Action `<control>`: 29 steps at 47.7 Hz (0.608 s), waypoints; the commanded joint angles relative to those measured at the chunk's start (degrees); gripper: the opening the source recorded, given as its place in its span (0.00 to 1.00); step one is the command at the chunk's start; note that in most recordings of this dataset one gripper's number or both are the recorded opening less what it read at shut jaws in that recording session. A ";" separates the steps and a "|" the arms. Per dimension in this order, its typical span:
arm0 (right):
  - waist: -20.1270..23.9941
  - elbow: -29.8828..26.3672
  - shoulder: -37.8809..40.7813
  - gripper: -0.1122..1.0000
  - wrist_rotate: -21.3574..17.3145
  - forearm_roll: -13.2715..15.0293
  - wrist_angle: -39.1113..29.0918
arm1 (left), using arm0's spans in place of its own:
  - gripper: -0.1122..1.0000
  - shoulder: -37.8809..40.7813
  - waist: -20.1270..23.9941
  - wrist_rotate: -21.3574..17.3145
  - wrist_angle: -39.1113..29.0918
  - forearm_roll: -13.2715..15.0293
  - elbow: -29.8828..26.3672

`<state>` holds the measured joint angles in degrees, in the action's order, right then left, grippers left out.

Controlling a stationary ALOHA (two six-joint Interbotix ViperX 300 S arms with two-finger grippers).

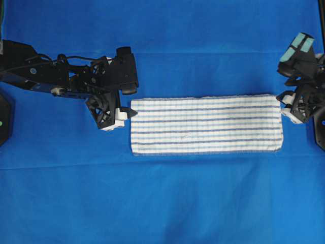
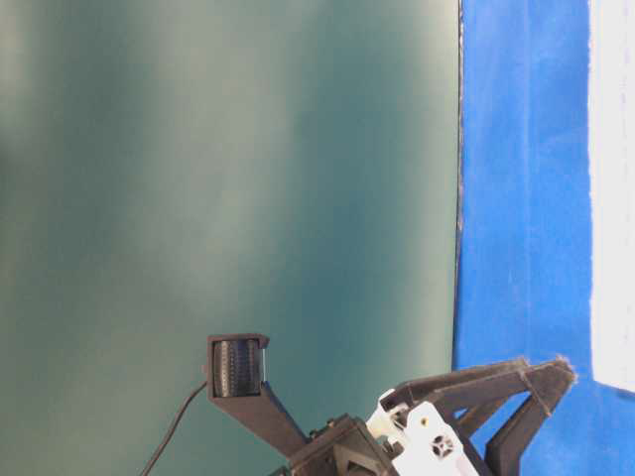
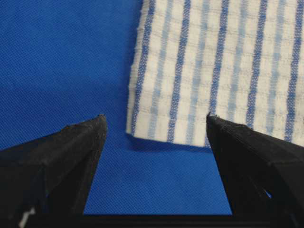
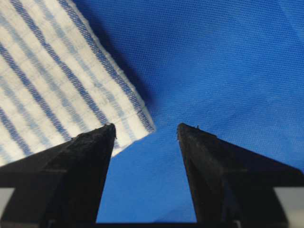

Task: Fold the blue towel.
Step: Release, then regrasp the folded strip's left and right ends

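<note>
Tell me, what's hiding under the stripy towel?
The blue towel lies flat on the blue table covering, which shows all around its edges. No lump shows in the towel. Whatever sits directly beneath it is covered, so that cannot be seen.

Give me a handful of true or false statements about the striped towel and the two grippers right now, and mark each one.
1. The blue towel lies flat on the blue table covering. True.
2. The left gripper is clamped on a towel corner. False: its fingers stand open, with the corner lying between and beyond them, ungrasped.
3. The right gripper is open. True.
4. The towel is rolled into a tube. False: it is a flat rectangle, long side running left to right in the overhead view.
5. Both grippers sit at the same end of the towel. False: one is at each short end.
</note>
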<state>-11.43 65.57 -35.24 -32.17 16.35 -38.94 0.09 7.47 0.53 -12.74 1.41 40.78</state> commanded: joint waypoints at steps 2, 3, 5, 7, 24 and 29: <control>-0.97 -1.41 1.93 0.64 0.00 1.41 1.41 | 0.82 0.00 0.79 -0.09 0.79 -0.09 -1.32; -1.32 -1.49 2.81 0.64 0.00 1.58 1.93 | 0.83 0.35 1.14 -0.09 0.97 -0.09 -1.41; -1.58 -1.58 4.13 0.64 0.26 1.67 2.64 | 0.83 1.14 1.67 -0.09 1.41 -0.09 -1.32; -1.76 -1.85 5.71 0.64 0.53 1.67 3.34 | 0.83 2.02 2.11 -0.09 1.76 -0.09 -1.41; -3.96 -2.64 18.11 0.64 1.05 1.76 9.93 | 0.83 8.96 4.13 -0.18 4.92 -0.09 -1.85; -4.39 -2.55 18.98 0.64 1.05 1.76 11.25 | 0.83 9.84 4.13 -0.18 4.92 -0.09 -1.93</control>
<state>-15.38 63.72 -16.61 -31.03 17.93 -28.74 9.76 11.34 0.18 -8.00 1.49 39.46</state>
